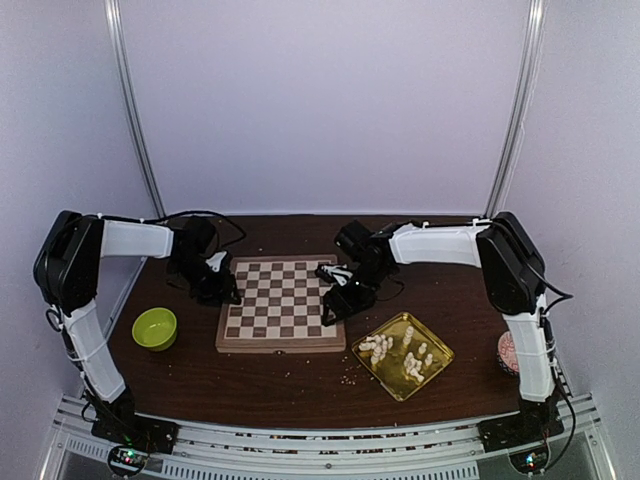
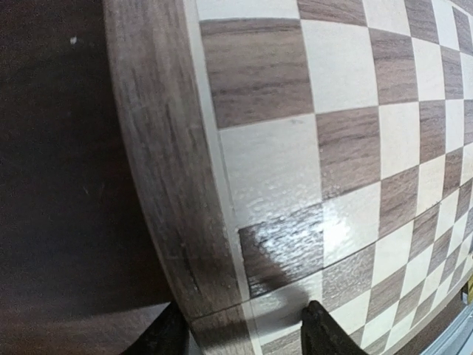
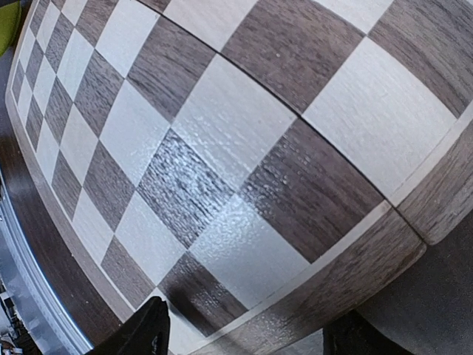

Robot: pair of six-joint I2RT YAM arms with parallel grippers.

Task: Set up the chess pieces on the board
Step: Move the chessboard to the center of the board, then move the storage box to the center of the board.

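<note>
Well, the dark brown table (image 1: 300, 385) fills the lower half of the top view. The left arm (image 1: 135, 240) bends in from the left side of the picture and the right arm (image 1: 440, 243) from the right side. The board (image 1: 281, 305) lies flat in the middle of the picture, between the two arms. A shiny gold tray (image 1: 438, 352) sits to the lower right of the board, close to it but apart. A green bowl (image 1: 155, 328) sits to the left of the board. The left gripper (image 2: 244, 334) hangs over the board's left edge with its fingers (image 2: 324, 333) spread apart. The right gripper (image 3: 251, 336) hangs over the board's right edge, fingers (image 3: 144, 333) also spread wide, gripping nothing. The chess pieces (image 1: 378, 347) lie in little heaps inside the tray. Tiny crumbs (image 1: 348, 380) dot the table just below the tray's left corner.
</note>
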